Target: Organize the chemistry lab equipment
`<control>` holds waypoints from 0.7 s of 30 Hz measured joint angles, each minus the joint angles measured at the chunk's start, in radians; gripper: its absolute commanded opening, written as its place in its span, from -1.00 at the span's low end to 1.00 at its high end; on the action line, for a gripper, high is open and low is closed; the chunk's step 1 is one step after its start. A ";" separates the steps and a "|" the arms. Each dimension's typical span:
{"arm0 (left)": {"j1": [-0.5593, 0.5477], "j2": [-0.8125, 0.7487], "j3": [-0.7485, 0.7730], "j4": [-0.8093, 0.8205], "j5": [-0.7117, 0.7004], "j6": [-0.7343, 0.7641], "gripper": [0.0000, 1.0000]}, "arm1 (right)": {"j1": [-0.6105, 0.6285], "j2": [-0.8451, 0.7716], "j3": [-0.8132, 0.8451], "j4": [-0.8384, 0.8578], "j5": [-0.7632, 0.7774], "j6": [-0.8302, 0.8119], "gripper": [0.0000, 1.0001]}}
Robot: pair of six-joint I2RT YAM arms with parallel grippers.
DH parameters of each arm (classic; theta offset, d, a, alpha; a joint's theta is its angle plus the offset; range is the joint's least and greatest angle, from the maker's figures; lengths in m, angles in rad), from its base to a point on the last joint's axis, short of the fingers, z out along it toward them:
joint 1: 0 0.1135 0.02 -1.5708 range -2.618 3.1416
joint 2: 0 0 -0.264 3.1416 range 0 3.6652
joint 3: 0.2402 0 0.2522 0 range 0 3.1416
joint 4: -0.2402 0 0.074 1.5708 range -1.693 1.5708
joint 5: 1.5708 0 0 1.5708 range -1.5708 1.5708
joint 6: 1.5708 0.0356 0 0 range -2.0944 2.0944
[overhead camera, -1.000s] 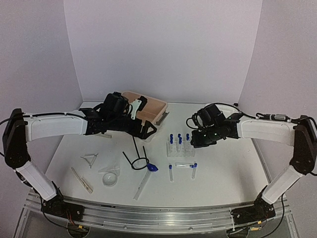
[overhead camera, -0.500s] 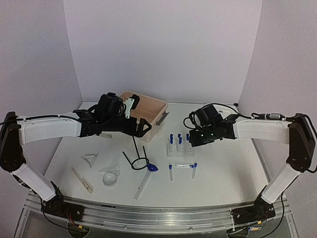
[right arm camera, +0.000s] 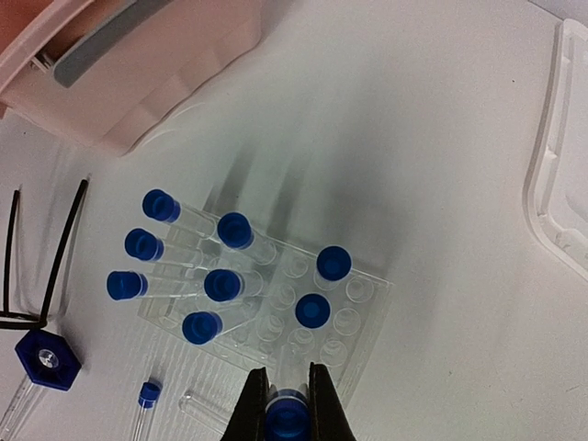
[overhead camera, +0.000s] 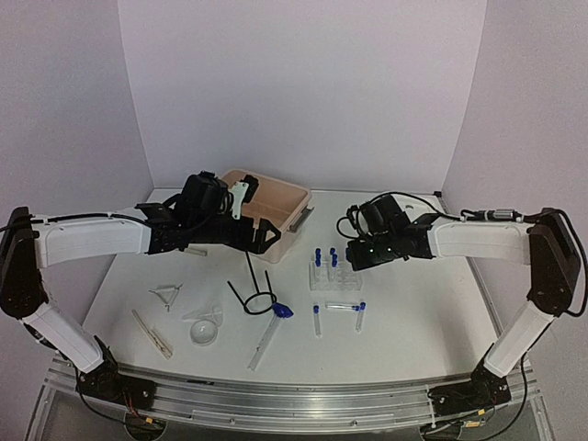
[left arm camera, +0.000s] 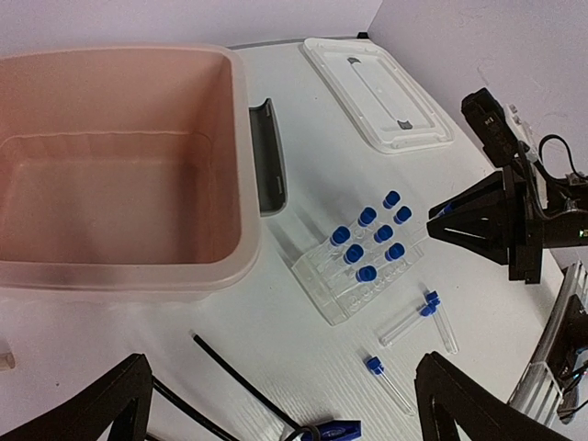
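right hand (right arm camera: pixel 287 384) with tube (right arm camera: pixel 287 423) nearer rack (right arm camera: pixel 354 317)

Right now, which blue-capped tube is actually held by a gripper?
The tube pinched in the right gripper, beside the tube rack. Every other tube either stands in that rack or lies loose on the table.

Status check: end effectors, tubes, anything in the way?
Left end effector open, empty, by the tub. Right end effector shut on a blue-capped tube over the rack. Eight tubes racked, three loose. Nothing blocking free holes.
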 measured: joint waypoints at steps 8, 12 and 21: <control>0.000 0.000 0.000 -0.001 -0.006 -0.001 0.99 | 0.000 0.017 0.002 0.009 0.004 -0.018 -0.96; 0.000 0.000 0.000 -0.001 -0.009 -0.001 0.99 | 0.000 0.026 0.002 0.015 0.005 -0.026 -0.96; 0.000 0.000 0.000 -0.001 -0.009 -0.001 0.99 | 0.000 0.042 0.002 0.017 0.023 -0.037 -0.94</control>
